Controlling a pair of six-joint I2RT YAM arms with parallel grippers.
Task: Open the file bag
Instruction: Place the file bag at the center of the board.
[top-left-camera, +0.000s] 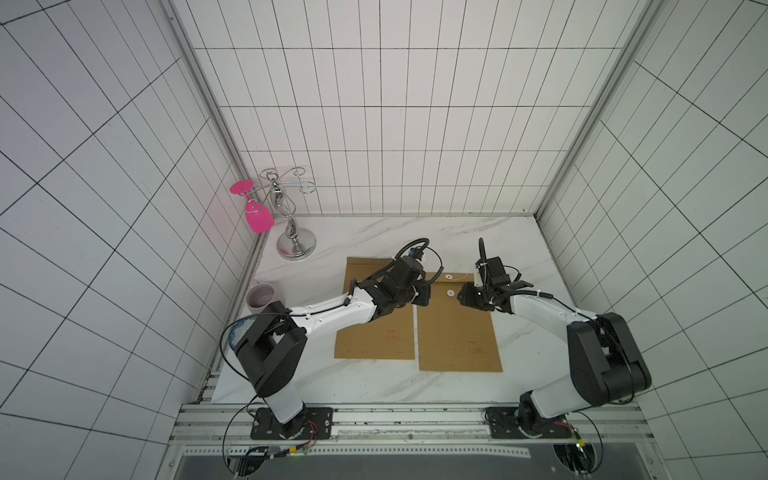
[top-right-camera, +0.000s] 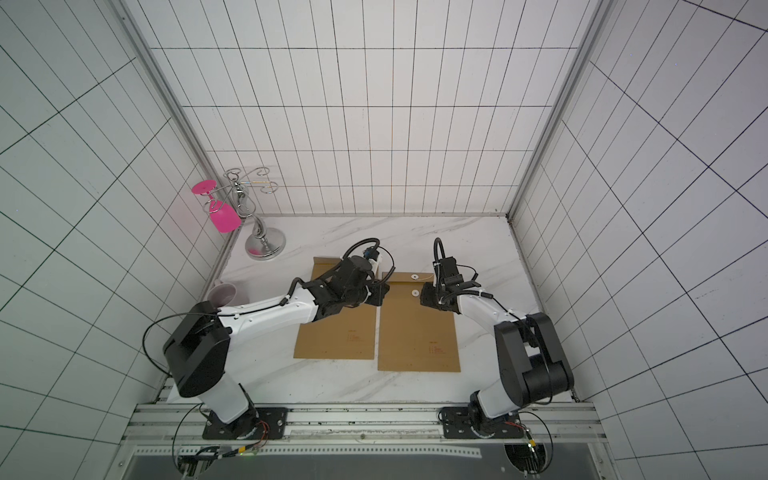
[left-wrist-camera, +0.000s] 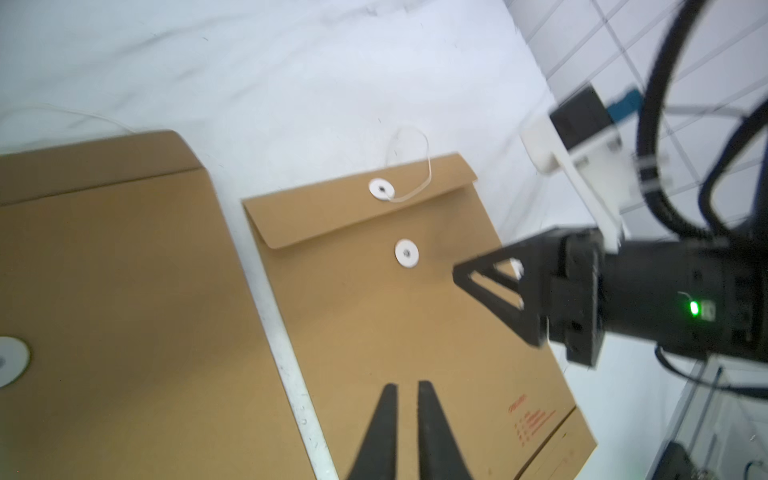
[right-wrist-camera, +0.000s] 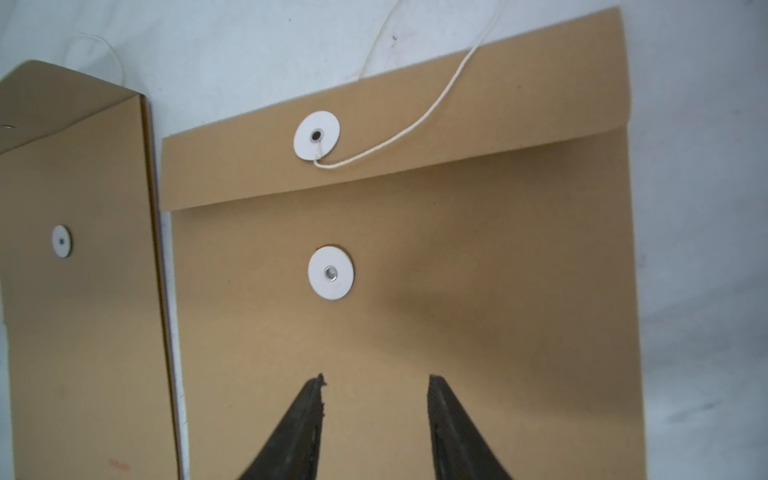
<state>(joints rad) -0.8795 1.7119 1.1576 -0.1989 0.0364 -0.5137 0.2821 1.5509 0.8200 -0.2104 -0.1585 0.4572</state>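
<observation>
1. Two black fingertips (right-wrist-camera: 309, 399) of the right jaws sit closest to the lens in the right wrist view. They are parted by a clear gap with nothing between them. They hang over the plain body of the file bag (right-wrist-camera: 478, 332), short of its lower disc (right-wrist-camera: 331, 272). Whether they touch the paper I cannot tell.
2. Done so far: the string (right-wrist-camera: 420, 121) is off the lower disc. It is fixed only to the upper disc (right-wrist-camera: 316, 135) on the flap (right-wrist-camera: 457, 137). From there it trails loose past the bag's far edge onto the counter (top-left-camera: 374, 386).
3. Left to do, as I judge it: the flap lies folded down flat over the mouth and has to be lifted back.
4. In both top views the file bag lies just right of centre. A second bag (top-left-camera: 374, 332) lies just beside it on the left, and its flap looks folded out already.
5. The left jaws are shut and grip nothing that shows. They are poised over the file bag near the edge that faces the second bag.
</observation>
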